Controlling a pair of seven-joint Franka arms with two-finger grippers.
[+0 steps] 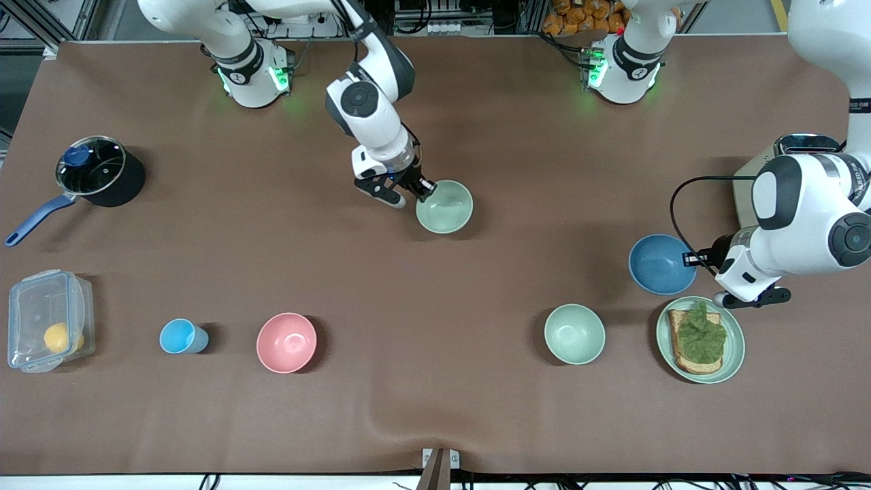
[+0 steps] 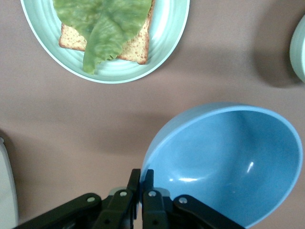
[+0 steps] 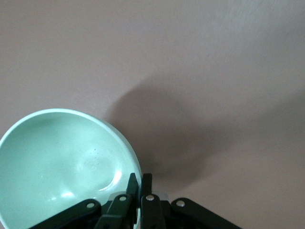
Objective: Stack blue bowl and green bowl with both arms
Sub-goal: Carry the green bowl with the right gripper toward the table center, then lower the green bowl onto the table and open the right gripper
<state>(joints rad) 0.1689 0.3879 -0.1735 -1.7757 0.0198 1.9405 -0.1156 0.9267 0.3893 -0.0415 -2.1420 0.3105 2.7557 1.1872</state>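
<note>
Your left gripper (image 1: 688, 259) was pinched shut on the blue bowl's (image 1: 658, 263) rim, just beside the toast plate (image 1: 733, 357). Your right gripper (image 1: 423, 191) clamped the green bowl's (image 1: 446, 207) rim mid-table (both bowls round, matte, plain). A second green bowl (image 1: 574, 333) sat nearer the camera.

Blue bowl (image 1: 659, 263) – tilted, rim pinched, beside the toast plate, green bowl (image 1: 445, 206) – rim pinched, mid-table
</note>
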